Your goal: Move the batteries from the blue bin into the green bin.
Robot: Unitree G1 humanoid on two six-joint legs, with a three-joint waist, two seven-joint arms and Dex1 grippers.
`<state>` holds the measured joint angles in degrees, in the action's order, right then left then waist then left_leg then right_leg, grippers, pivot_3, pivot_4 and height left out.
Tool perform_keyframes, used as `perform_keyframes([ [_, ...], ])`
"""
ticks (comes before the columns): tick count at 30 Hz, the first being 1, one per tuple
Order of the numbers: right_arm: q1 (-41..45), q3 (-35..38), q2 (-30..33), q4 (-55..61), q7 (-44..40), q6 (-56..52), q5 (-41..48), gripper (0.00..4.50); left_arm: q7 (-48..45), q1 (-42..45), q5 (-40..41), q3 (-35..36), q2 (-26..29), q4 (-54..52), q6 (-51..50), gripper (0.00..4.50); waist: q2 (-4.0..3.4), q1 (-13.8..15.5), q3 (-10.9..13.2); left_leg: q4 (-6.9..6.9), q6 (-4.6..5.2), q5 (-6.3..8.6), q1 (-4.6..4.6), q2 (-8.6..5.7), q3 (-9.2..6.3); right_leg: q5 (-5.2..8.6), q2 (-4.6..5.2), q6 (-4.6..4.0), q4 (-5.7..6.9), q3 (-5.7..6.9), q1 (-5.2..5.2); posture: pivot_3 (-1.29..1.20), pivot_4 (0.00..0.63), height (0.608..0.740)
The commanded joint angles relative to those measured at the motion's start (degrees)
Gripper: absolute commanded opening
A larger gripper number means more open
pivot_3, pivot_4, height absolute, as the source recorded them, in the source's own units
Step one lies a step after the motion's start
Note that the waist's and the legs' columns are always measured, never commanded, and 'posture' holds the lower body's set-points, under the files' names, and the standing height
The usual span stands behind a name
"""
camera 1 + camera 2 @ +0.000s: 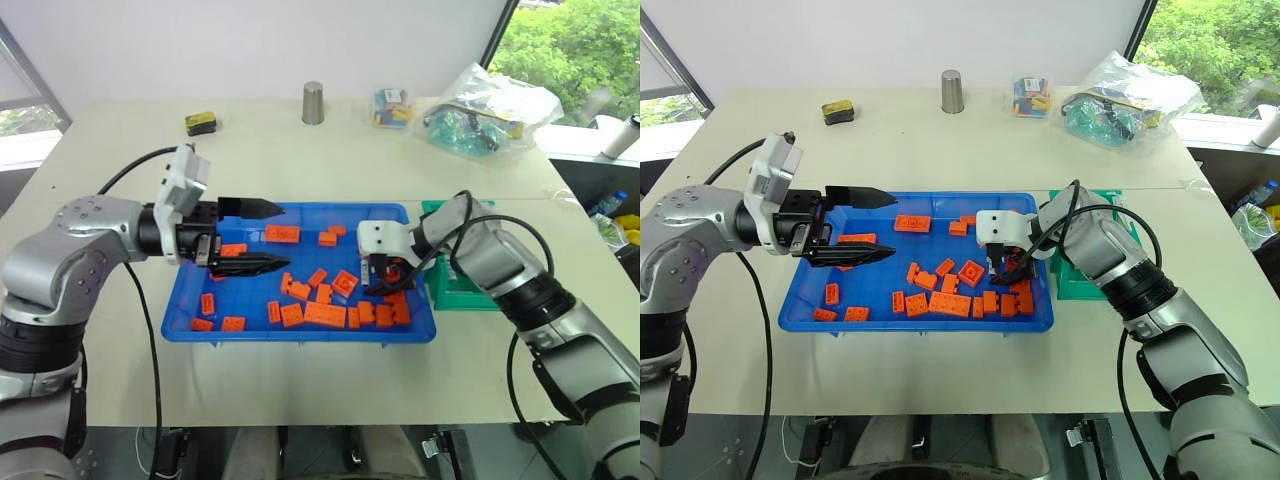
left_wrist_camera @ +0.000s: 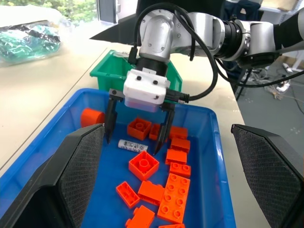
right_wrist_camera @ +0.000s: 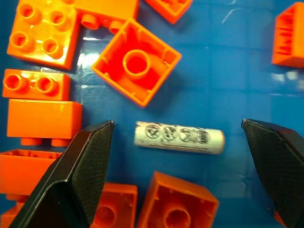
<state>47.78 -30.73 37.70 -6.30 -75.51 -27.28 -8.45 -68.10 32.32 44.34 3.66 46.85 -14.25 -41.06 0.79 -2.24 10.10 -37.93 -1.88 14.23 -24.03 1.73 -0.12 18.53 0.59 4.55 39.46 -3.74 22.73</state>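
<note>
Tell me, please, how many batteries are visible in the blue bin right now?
1. The battery lies on the floor of the blue bin among orange bricks, between the open fingers of the right end effector. Bricks may hide others.

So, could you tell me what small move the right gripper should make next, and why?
Probably lower straight down and close. The right gripper hangs open in the shallow bright-blue plastic bin, its black fingers either side of a small white cylindrical battery lying flat and not yet gripped. Orange toy bricks crowd it, so a straight descent seems safest.
</note>
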Motion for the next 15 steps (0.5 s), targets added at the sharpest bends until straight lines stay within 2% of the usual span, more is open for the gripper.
perform_keyframes([
  [1,1.44,-0.33,-0.45,-0.07,-0.8,-0.33,-0.81,4.44,0.36,1.29,0.16,1.62,0.36,-0.29,0.6,4.5,0.0,-0.05,0.0,0.0,0.0,0.0,0.0,0.0,0.0,0.0,0.0,0.0,0.0,0.0,0.0,0.0,0.15,0.74],
  [2,1.41,-0.39,-0.63,-0.22,-0.88,-0.27,-1.0,4.44,0.39,1.3,0.17,1.66,0.32,-0.23,0.68,4.5,0.0,-0.1,0.0,0.0,0.0,0.0,0.0,0.0,0.0,0.0,0.0,0.0,0.0,0.0,0.0,0.0,0.15,0.74],
  [7,1.03,-0.42,-0.83,0.27,-1.16,-0.42,-1.29,2.27,0.53,1.42,0.3,1.89,0.17,0.13,0.88,4.5,0.0,-0.14,0.0,0.0,0.0,0.0,0.0,0.01,-0.01,0.0,0.0,0.0,0.0,0.0,0.0,0.0,0.15,0.74],
  [12,0.92,0.91,-0.97,2.71,-1.14,-2.54,-0.06,2.19,0.55,1.61,0.21,1.66,-0.06,0.52,1.23,4.5,0.0,-0.17,0.0,0.0,0.0,0.0,0.0,0.01,-0.01,0.0,0.0,0.0,0.0,0.01,0.01,0.0,0.15,0.74],
  [15,2.16,5.9,-1.84,6.68,-0.23,-9.48,4.19,2.19,0.56,2.06,0.03,1.18,-0.52,0.9,1.35,4.5,-0.01,-0.18,0.01,0.0,0.0,0.0,-0.01,0.01,-0.02,0.0,0.0,0.0,0.01,0.01,0.02,0.0,0.15,0.74],
])
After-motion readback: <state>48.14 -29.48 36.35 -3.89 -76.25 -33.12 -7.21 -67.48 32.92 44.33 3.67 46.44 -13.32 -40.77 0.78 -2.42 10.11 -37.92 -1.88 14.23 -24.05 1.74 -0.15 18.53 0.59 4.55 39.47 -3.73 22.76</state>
